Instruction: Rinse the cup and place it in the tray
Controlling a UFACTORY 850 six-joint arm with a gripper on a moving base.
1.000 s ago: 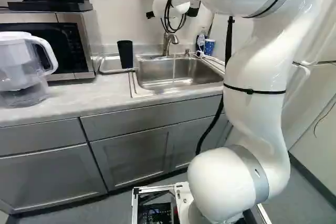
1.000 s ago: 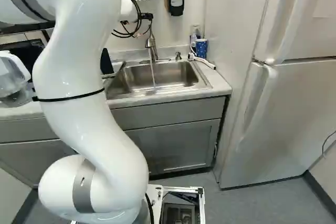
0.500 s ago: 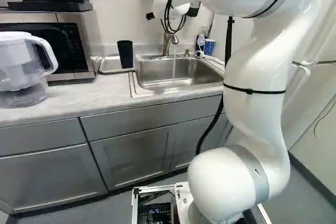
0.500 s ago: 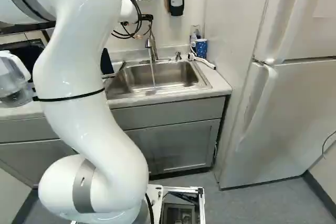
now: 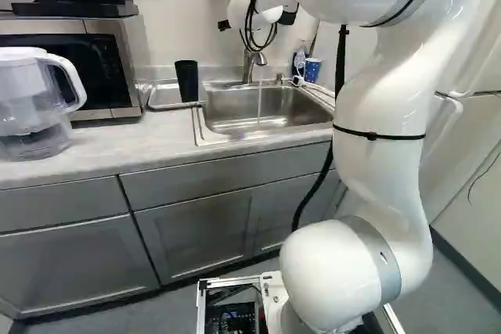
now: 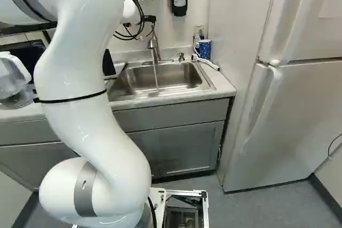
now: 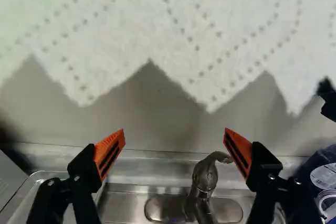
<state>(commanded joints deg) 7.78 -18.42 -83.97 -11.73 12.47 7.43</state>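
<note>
**While our two fingers stand spread wide, the black cup (image 5: 187,80) is away from them, upright in the metal tray (image 5: 159,106).**

We hold nothing: our gripper (image 5: 289,16) is up near the wall over the sink (image 5: 270,107), its two fingers far apart, with orange pads (image 7: 109,153) facing each other. Ahead of the fingers, a white paper towel (image 7: 157,35) hangs with a zigzag lower edge and a dotted pattern.

Below the fingers, and between them as our wrist view shows it, is the metal faucet (image 7: 205,182), closer to one finger than to the other. A thin stream of water (image 5: 259,103) runs from it down into the sink.

The tray with the black cup lies lower than our fingers and to their left, just beside the sink. Farther to the left of the fingers are a microwave (image 5: 125,60) and a clear pitcher with a white lid and handle (image 5: 31,95).

To the right of the fingers, and lower, a dark blue bottle with a white label (image 7: 320,174) stands near a blue patterned cup (image 6: 205,49). Well to their right is a white refrigerator (image 6: 299,116).
</note>
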